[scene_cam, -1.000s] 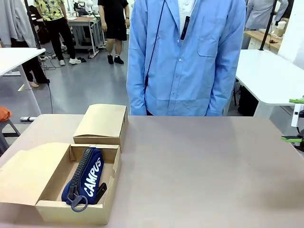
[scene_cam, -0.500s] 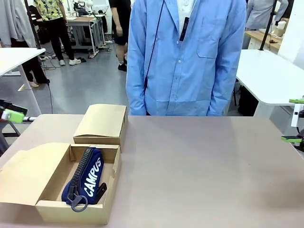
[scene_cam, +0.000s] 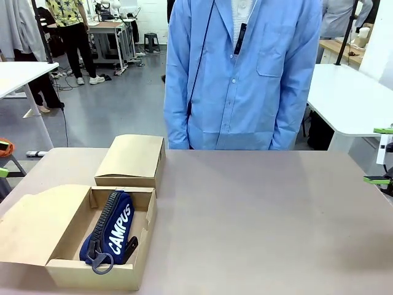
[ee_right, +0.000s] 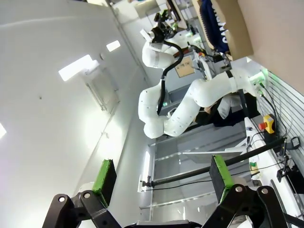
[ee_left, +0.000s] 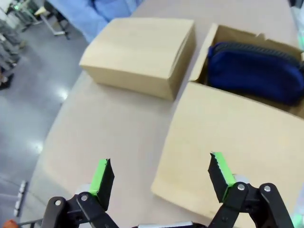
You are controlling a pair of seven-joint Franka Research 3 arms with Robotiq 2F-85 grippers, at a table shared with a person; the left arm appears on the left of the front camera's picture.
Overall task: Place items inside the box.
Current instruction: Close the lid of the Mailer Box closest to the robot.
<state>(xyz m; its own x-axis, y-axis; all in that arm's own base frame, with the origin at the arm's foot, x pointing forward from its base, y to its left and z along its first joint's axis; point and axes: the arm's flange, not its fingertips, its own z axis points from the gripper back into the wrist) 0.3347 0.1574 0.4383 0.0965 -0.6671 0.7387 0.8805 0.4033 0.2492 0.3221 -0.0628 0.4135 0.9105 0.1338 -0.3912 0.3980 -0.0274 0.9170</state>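
Lower left: navy zip pencil pouch [scene_cam: 108, 232] lying inside open cardboard box [scene_cam: 138, 230]; left hand [ee_left: 160, 175] hovering spread above tan counter [scene_cam: 258, 215] edge; right hand [ee_right: 164, 175] spread.

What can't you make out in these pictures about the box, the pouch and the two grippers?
- Open box, front view: the pencil pouch hides most of its floor, so anything beneath cannot be told.
- Closed box: its contents are shut away.
- Pouch, left wrist view: cut off by the right edge.
- Left gripper, front view: a green sliver at the left edge.
- Right gripper, front view: cut by the right edge.
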